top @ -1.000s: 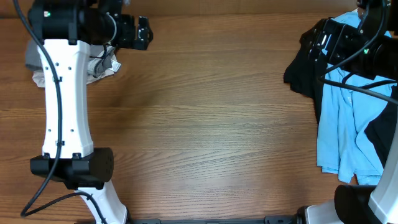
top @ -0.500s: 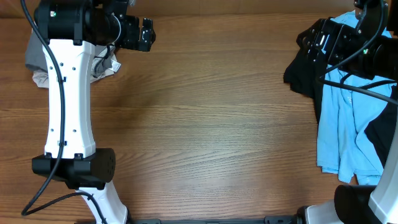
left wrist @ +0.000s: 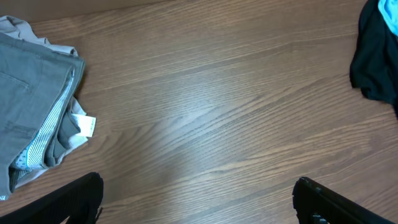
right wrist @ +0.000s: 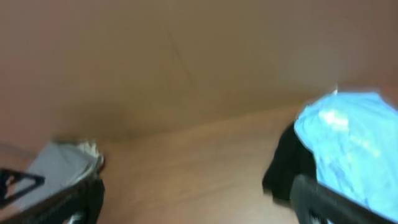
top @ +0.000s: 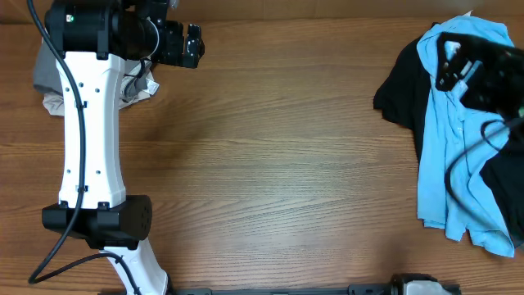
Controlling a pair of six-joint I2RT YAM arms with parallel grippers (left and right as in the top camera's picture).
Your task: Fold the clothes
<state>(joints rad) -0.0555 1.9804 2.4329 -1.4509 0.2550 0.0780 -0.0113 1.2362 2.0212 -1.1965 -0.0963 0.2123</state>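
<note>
Wooden table: we see grey shorts at ten o'clock and a blue shirt over a black garment at three. Our left gripper and right gripper both gape, empty.

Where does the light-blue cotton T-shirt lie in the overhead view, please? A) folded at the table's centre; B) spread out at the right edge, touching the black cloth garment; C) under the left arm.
B: the light-blue T-shirt lies spread along the right edge of the brown wooden table, overlapping the black cloth garment.
</note>
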